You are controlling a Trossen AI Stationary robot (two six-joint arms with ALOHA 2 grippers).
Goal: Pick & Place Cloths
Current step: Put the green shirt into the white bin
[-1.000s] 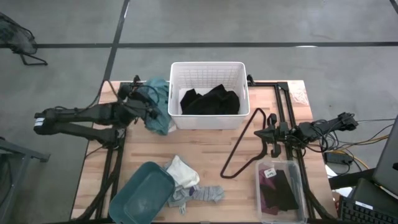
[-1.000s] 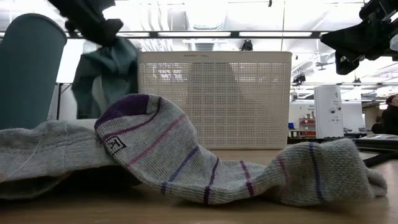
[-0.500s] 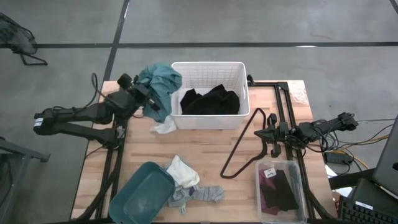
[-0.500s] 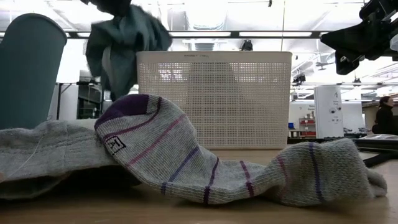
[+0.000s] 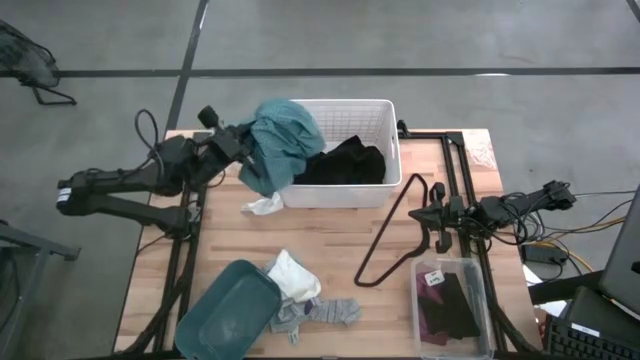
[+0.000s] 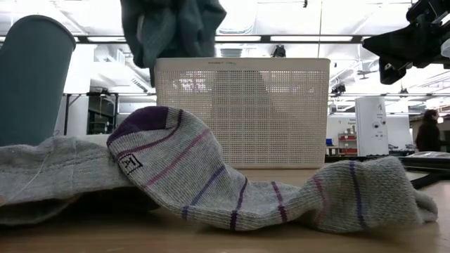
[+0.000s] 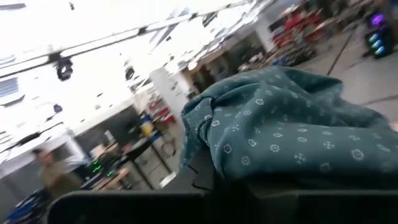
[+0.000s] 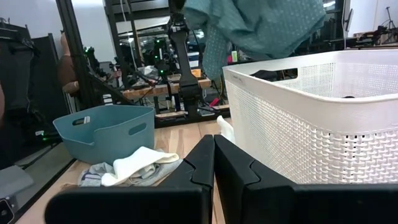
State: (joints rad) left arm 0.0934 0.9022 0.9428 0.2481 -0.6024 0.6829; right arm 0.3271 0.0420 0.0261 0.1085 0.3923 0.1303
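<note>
— So, how is the left arm standing?

— It is reaching from the left edge of the desk [image 5: 330, 235] toward the white basket [image 5: 385, 125], raised above the wood. The left tool [image 5: 243, 150] is gripping the large teal cloth [image 5: 283, 140], which is hanging from it over the basket's left rim, partly above the inside.

— And where are the other cloths lying?

— A large black cloth [image 5: 345, 162] is lying inside the basket. A small white cloth [image 5: 264, 205] is lying on the desk just beside the basket's front left corner. Another white cloth [image 5: 291, 275] and a grey striped sock [image 5: 328, 313] are lying next to the teal bin [image 5: 225, 312]. Maroon and black pieces [image 5: 445, 310] are sitting in a clear box [image 5: 422, 335].

— What is the right arm doing?

— It is waiting at the right side of the desk. The right tool [image 8: 214, 163] is pressed closed, holding nothing.
</note>
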